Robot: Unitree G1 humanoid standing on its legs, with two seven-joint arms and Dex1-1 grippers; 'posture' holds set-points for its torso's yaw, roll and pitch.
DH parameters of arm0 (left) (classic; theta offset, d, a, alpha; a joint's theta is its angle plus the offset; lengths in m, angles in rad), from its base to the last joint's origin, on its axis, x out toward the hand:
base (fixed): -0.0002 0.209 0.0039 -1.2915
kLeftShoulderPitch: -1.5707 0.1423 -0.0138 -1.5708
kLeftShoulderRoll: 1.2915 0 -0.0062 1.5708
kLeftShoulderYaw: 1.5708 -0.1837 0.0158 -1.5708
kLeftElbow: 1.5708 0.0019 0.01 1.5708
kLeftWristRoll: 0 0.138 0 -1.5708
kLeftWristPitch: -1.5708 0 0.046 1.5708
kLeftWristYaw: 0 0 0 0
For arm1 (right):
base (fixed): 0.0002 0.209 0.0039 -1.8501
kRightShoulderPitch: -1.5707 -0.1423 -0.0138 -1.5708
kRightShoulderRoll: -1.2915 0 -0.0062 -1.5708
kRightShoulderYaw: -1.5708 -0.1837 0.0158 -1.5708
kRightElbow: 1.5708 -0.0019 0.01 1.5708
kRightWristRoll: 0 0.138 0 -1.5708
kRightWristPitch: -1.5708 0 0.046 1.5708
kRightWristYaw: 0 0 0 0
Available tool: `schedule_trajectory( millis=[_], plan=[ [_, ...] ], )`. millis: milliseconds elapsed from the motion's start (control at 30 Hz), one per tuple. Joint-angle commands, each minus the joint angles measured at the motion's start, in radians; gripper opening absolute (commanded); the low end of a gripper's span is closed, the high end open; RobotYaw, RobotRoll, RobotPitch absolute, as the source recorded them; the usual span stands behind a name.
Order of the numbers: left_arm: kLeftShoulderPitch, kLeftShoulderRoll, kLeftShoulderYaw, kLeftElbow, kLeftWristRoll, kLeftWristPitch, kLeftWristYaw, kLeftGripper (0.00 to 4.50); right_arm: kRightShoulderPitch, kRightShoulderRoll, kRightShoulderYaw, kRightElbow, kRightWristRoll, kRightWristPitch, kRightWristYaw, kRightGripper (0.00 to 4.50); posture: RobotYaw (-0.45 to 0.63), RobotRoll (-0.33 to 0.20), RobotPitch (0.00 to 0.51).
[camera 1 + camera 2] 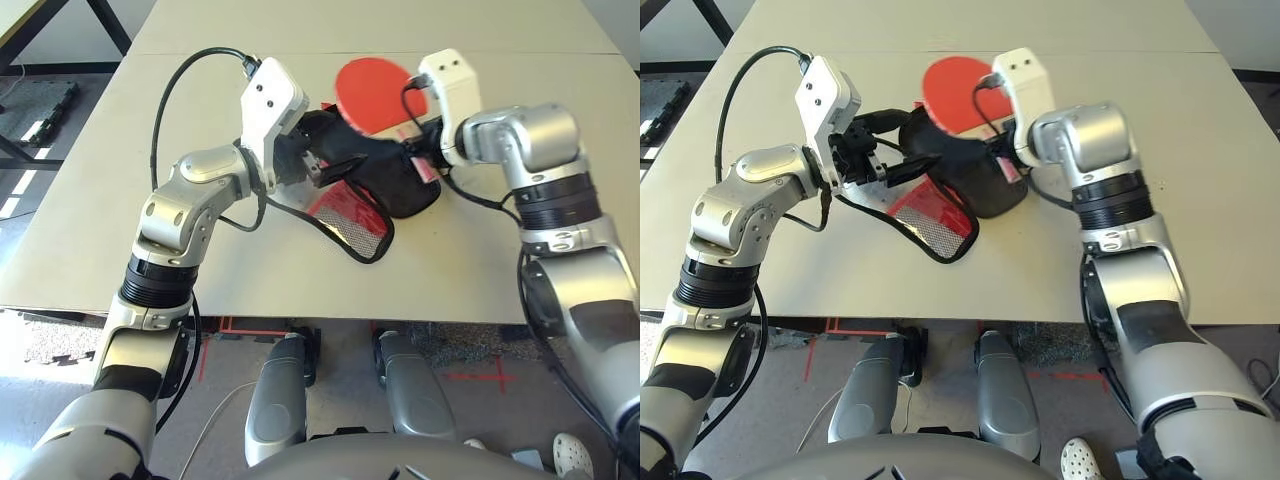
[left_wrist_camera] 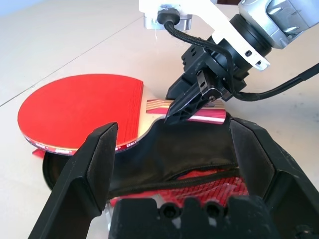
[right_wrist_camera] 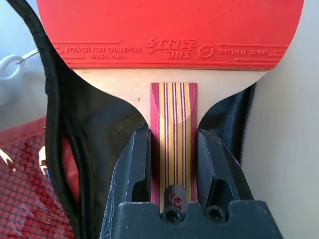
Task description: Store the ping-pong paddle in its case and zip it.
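Observation:
The ping-pong paddle (image 1: 373, 92) has its red face sticking out past the far side of its case (image 1: 390, 185). My right gripper (image 3: 173, 133) is shut on the striped wooden handle (image 3: 173, 107), which lies over the case's black lining (image 3: 99, 129). The case lies unzipped at mid-table, with its red mesh flap (image 1: 348, 215) spread toward me. My left gripper (image 2: 173, 127) is open at the case's left side, and the raised black zip edge (image 2: 169, 172) runs between its two fingers (image 2: 94, 164). The right gripper's fingers (image 2: 192, 102) face it from across the opening.
The pale table (image 1: 520, 270) has free room on both sides of the case and a front edge (image 1: 300, 315) close to me. A seam (image 1: 560, 53) crosses the table top behind the paddle. A dark metal frame (image 1: 30, 25) stands on the floor at far left.

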Motion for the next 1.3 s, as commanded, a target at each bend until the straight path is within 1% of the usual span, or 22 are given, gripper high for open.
schedule_trajectory(
  millis=[33,367,767,833,900,1000,1100,1267,1300],
  plan=[
    [0.017,0.008,-0.005,-0.028,0.009,0.015,0.002,4.5,0.001,0.019,0.019,0.002,-0.001,0.001,0.005,1.1,0.04,0.0,0.219],
    [0.031,0.011,-0.004,-0.047,0.013,0.024,0.011,4.5,0.002,0.014,0.064,0.066,-0.017,-0.017,0.022,1.1,0.06,0.0,0.221],
    [0.031,0.013,-0.009,-0.051,0.013,0.029,0.012,4.5,0.013,0.025,0.061,0.123,-0.032,-0.044,0.02,1.1,0.05,0.0,0.222],
    [0.031,0.016,-0.01,-0.054,0.014,0.032,0.012,4.5,0.014,0.029,0.047,0.115,-0.022,-0.037,0.024,1.87,0.05,0.0,0.222],
    [0.027,0.03,-0.01,-0.062,0.018,0.034,0.008,4.5,0.011,0.027,0.033,0.107,-0.015,-0.029,0.029,2.43,0.05,0.0,0.222],
    [0.01,0.055,0.011,-0.078,0.007,0.048,0.004,4.5,0.006,0.01,0.02,0.092,-0.005,-0.02,0.047,3.46,0.07,0.0,0.222],
    [-0.017,0.106,0.046,-0.111,-0.004,0.067,-0.002,4.5,0.006,-0.022,0.014,0.069,0.011,-0.019,0.082,4.49,0.07,0.0,0.218],
    [-0.045,0.268,0.144,-0.159,-0.031,0.127,-0.04,4.5,0.026,-0.095,-0.01,0.03,0.052,-0.055,0.166,4.49,0.08,0.0,0.217],
    [-0.036,0.324,0.168,-0.153,-0.026,0.127,-0.065,4.5,0.036,-0.106,-0.035,0.024,0.069,-0.074,0.186,4.49,0.1,0.0,0.216]
  ],
)
